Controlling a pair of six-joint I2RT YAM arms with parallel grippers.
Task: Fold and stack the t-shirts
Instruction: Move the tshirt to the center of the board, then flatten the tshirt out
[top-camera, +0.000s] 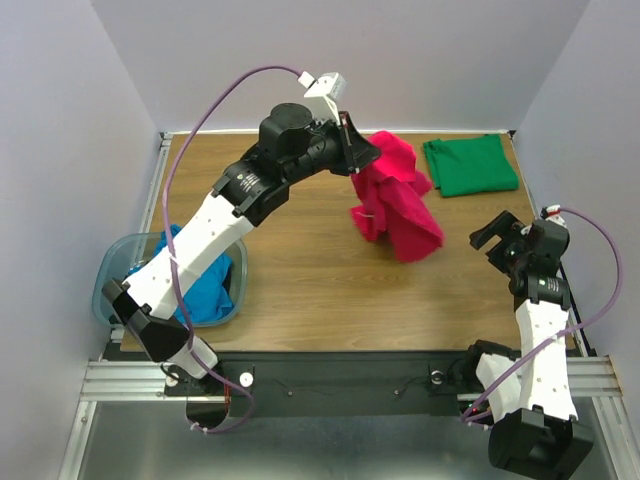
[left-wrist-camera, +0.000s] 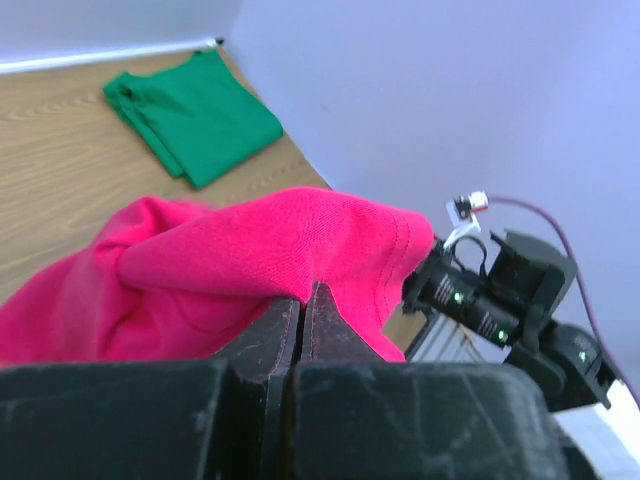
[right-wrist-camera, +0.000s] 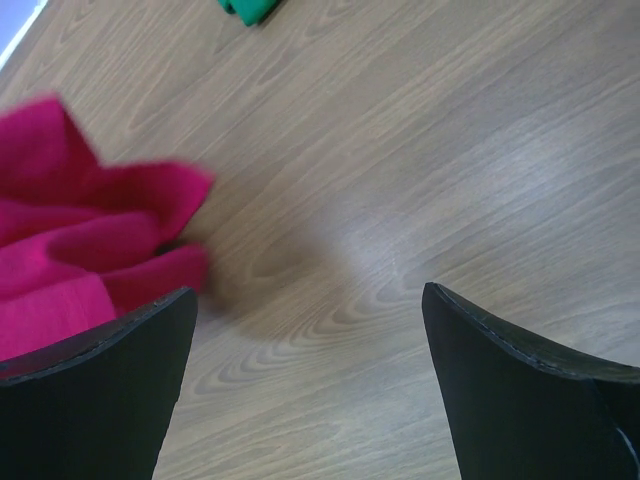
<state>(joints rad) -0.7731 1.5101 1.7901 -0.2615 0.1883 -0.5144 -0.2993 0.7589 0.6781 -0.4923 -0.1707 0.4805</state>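
So the left gripper (top-camera: 352, 150) is pinched shut on a top fold of the crimson-pink soft cloth t-shirt (top-camera: 395, 200). The shirt hangs in a bunch right below the fingers, and its lower end seems to reach the brown wooden table (top-camera: 300, 270). My guess is it's held up high so the cloth drops open and can be spread flat. The right gripper (top-camera: 497, 232) is wide open with nothing in it, low over bare wood with the pink cloth off to its left, probably placed to catch a loose corner. The emerald green t-shirt (top-camera: 470, 165) lies folded flat beyond both grippers, likely the stack's base. The bright blue t-shirt (top-camera: 205, 290) sits crumpled in the translucent grey-blue plastic tub (top-camera: 110, 275), at the table's left edge, not yet folded.
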